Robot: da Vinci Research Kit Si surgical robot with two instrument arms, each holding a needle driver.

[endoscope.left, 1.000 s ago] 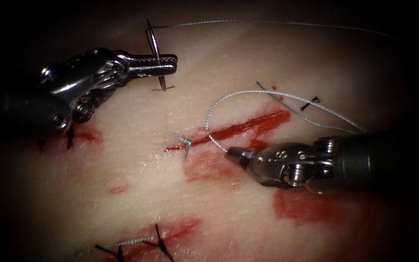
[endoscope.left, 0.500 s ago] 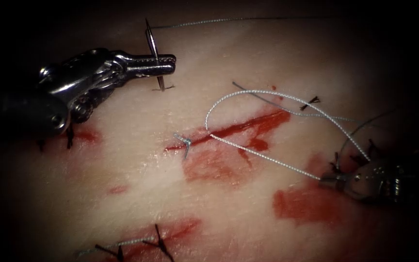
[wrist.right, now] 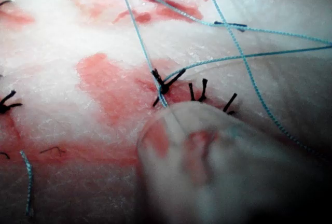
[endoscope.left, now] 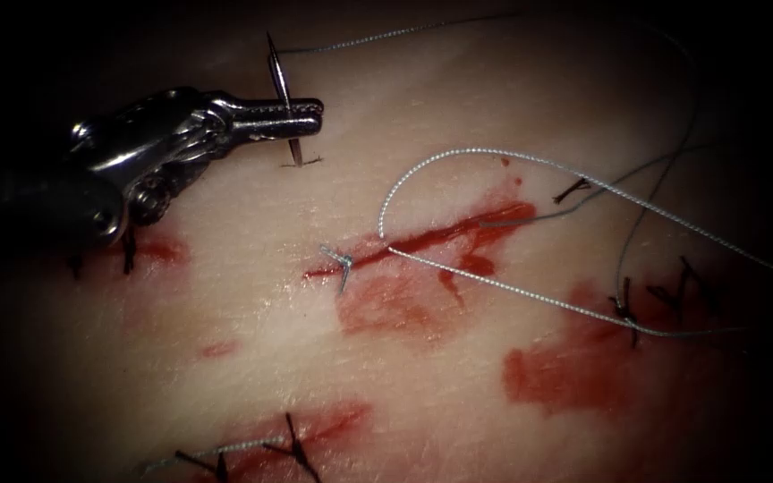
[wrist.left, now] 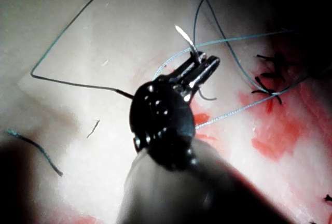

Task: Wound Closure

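The left end effector [endoscope.left: 301, 116] sits at the upper left of the endoscope view, clamped on the needle [endoscope.left: 282, 89] at about mid-curve; the needle stands clear of the tissue [endoscope.left: 252, 358], well to the left of the cut [endoscope.left: 431, 237]. The thread [endoscope.left: 494, 161] runs off from the needle's upper end toward the upper right, then loops across the cut and trails to the right edge. The cut looks mostly open: one small knot [endoscope.left: 342, 262] sits at its left end, so most of the closing seems left to do. A second ago the right end effector gripped the thread beside the cut; it has since drawn away rightward, lengthening the loop.
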